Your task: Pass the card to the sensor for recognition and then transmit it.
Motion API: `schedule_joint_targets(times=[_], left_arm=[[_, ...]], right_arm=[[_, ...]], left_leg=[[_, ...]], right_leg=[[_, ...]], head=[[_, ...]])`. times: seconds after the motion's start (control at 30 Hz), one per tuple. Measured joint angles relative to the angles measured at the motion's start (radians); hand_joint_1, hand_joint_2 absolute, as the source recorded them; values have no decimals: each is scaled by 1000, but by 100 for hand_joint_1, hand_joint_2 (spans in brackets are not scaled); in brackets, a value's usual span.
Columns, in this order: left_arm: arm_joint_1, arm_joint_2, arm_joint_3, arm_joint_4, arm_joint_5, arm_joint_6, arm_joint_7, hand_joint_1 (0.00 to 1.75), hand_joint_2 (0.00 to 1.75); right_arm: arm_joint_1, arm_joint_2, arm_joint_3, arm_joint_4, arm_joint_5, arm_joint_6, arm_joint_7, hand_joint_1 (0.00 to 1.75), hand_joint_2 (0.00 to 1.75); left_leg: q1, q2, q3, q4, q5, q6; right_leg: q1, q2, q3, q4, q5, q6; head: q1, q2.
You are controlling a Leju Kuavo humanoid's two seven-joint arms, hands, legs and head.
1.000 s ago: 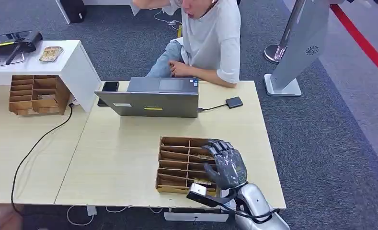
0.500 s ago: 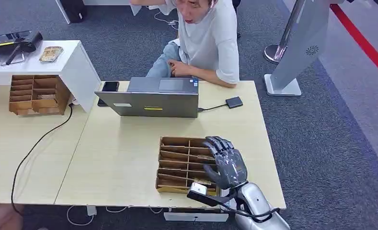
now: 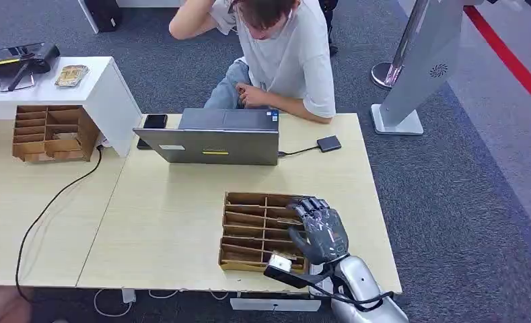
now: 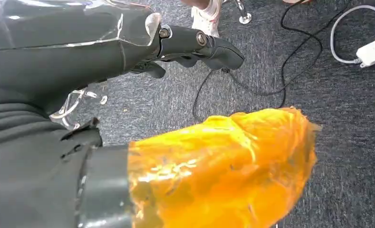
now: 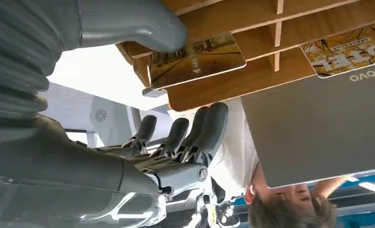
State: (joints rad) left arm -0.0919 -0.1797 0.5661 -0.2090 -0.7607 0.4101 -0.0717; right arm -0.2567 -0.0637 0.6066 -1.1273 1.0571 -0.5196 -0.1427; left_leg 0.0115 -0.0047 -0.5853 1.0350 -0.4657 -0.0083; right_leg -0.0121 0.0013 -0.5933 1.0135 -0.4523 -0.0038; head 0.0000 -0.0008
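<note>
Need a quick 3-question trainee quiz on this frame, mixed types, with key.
1. True or false: the right hand is over the wooden divider tray.
2. What does the cable tie the laptop to? A) small dark box B) white shelf C) phone
3. In the right wrist view, the thumb lies near a ____ in the tray.

Key: 1 true; 2 A; 3 card.

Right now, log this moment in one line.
right hand: over tray, thumb by card, not gripped | left hand: hanging, empty
</note>
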Motion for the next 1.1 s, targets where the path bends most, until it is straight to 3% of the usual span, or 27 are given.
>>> schedule_joint_targets(times=[0.23,0.53,1.0,1.1], left_arm=[[0,0,0,0,1,-6,0,0,0],[22,21,28,0,31,-256,32,0,0],[27,43,42,0,35,-281,41,0,0],[29,47,45,0,41,-338,59,0,0]], right_arm=[[0,0,0,1,0,2,0,80,175],[0,0,-13,8,11,6,5,80,175],[0,0,-16,8,11,6,5,80,175],[0,0,-17,10,15,6,3,87,175]], left_leg=[[0,0,0,0,0,0],[0,0,0,0,0,0],[0,0,-1,0,0,0],[0,0,-1,0,0,0]], right_leg=[[0,0,0,0,0,0],[0,0,-1,0,0,0],[0,0,-1,0,0,0],[0,0,-1,0,0,0]], head=[[0,0],[0,0],[0,0],[0,0]])
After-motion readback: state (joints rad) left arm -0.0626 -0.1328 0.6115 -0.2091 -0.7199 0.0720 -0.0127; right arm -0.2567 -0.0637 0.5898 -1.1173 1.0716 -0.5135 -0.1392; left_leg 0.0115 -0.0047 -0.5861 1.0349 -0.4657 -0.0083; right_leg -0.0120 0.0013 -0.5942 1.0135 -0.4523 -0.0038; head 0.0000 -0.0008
